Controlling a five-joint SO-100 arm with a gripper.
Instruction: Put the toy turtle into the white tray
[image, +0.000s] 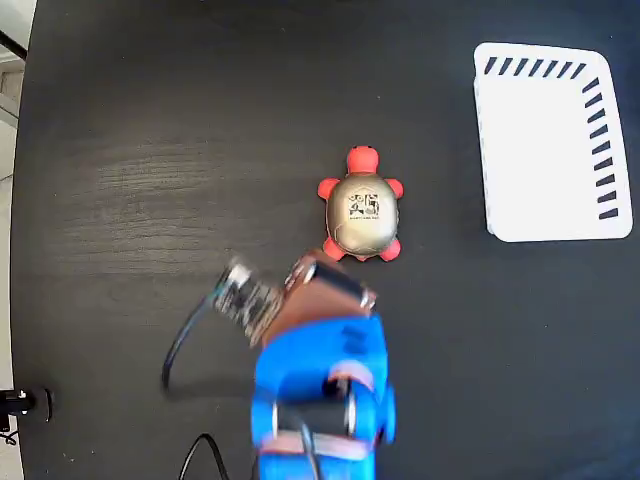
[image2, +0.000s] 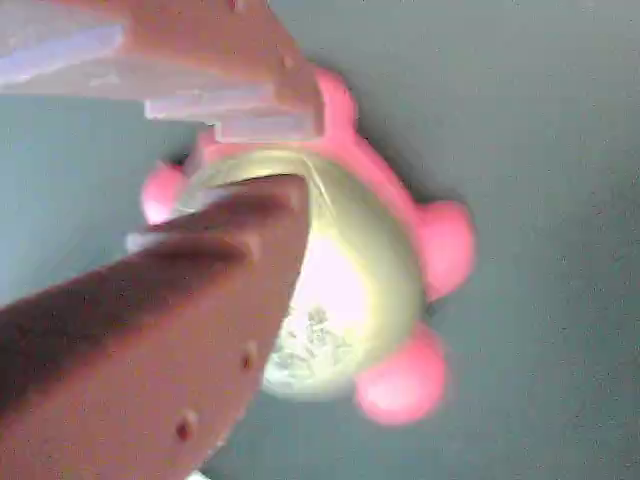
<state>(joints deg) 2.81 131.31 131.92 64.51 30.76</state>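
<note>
Step in hand, as a judgement: closing in for the grasp, turtle not yet lifted.

The toy turtle (image: 362, 214) sits on the black table (image: 150, 150) at frame centre in the fixed view, red head toward the top edge, shell mark facing up. The white tray (image: 545, 140) is at upper right, well apart from it and holding nothing.

The blue arm comes in from the bottom edge, and the gripper (image: 335, 280) is at the turtle's lower-left flank, touching or just short of it; the fixed view can't settle which.

In the wrist view the gripper (image2: 290, 165) is partly open and holds nothing. One brown finger (image2: 170, 340) crosses in front of the gold shell (image2: 350, 290), the other sits at upper left above it. The shell rim shows in the gap between them, so the jaws straddle one edge only, not the whole body.

To do this well:
- The dome is glossy and curved, so a pinch high on the rim will likely squirt out. Advance further so the fingers bracket the widest part.
- Go low, close to the table.
- Close slowly, confirm no slip, then lift clear before swinging toward upper right.
</note>
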